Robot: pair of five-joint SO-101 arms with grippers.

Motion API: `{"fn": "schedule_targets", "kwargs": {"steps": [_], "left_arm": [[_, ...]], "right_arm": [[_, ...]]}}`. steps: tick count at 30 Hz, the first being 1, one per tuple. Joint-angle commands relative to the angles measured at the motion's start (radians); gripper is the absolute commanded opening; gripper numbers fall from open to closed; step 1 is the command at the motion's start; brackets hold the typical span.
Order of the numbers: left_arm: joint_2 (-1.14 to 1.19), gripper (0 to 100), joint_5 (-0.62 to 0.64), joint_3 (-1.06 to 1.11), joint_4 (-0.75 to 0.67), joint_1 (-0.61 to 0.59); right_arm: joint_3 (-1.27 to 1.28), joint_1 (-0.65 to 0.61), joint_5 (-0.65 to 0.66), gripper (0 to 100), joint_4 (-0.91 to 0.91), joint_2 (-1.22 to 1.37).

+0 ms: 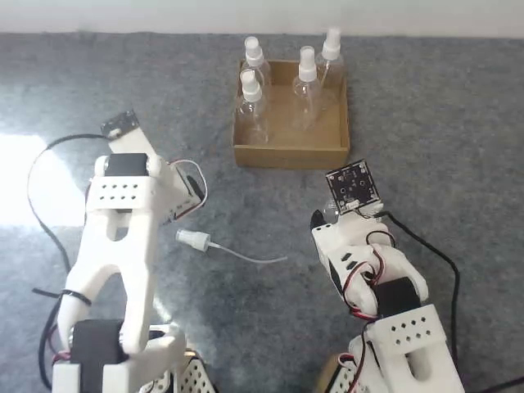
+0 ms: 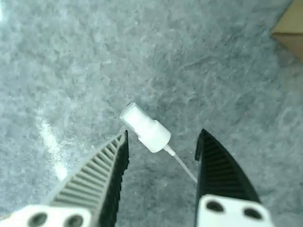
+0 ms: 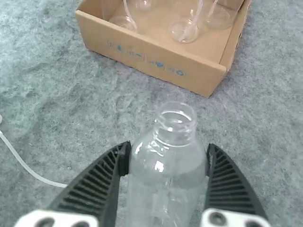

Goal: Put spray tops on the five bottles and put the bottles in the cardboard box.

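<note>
The right tool (image 3: 167, 147) grips the uncapped bottle (image 3: 166, 172) by its shoulders, near the cardboard box (image 3: 156, 59); the thin clear plastic looks light, slick and squashable. The left tool (image 2: 163, 134) hangs partly open astride the spray top (image 2: 147, 128) lying on the worktop (image 2: 71, 56), best pinched across its stiff collar, not the floppy tube (image 2: 182, 165).

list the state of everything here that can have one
box: open, holding four bottles
four bottles: upright in the box, spray tops on
fifth bottle: no top, neck open, outside the box, held by the right gripper
spray top: lying loose on its side, on no bottle
left gripper: open, over the spray top
right gripper: shut on the fifth bottle
</note>
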Motion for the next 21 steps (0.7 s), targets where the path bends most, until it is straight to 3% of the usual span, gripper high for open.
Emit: {"fn": "schedule_targets", "kwargs": {"steps": [1,4,12,21], "left_arm": [[-0.044,22,0.017,0.051,-0.086,-0.003],[-0.043,22,0.087,0.127,-0.163,-0.003],[0.023,22,0.094,0.186,-0.244,-0.003],[0.276,22,0.097,0.068,-0.241,-0.003]], "right_arm": [[-0.014,0.015,-0.012,17.3,-0.015,-0.019],[-0.014,0.015,-0.012,17.3,-0.015,-0.019],[-0.014,0.015,-0.011,17.3,-0.013,-0.019],[-0.014,0.016,-0.011,17.3,-0.013,-0.019]]}}
